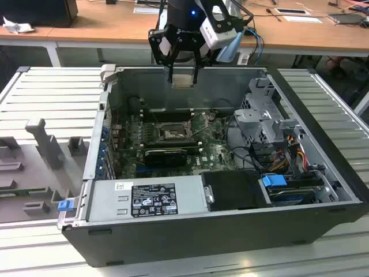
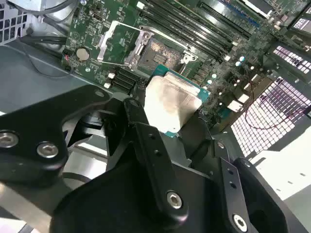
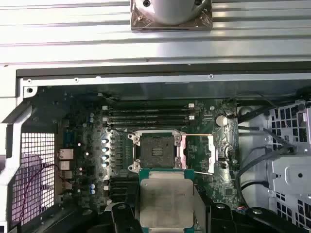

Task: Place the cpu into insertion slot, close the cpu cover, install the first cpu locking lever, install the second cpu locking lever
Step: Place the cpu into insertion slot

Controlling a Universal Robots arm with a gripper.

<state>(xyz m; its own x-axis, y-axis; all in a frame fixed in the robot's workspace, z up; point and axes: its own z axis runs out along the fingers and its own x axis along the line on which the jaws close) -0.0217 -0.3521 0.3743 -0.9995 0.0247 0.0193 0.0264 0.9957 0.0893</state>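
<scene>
Silver-topped cpu (image 3: 166, 201) pinched in gripper (image 1: 183, 78), hovering above open insertion slot (image 3: 156, 151), well apart. Step: placement. Seating likely demands square alignment, level descent.

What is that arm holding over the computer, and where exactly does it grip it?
The cpu, a small square chip. The fingers pinch it at two opposite side edges, leaving its silvery top bare.

Even overhead light, soft shadows. Dim on the motherboard (image 1: 213, 153) below the gripper (image 1: 183, 81). Mild glare on the gripped cpu (image 3: 166, 201). Gripper links nearest the second wrist camera are blurred.
</scene>
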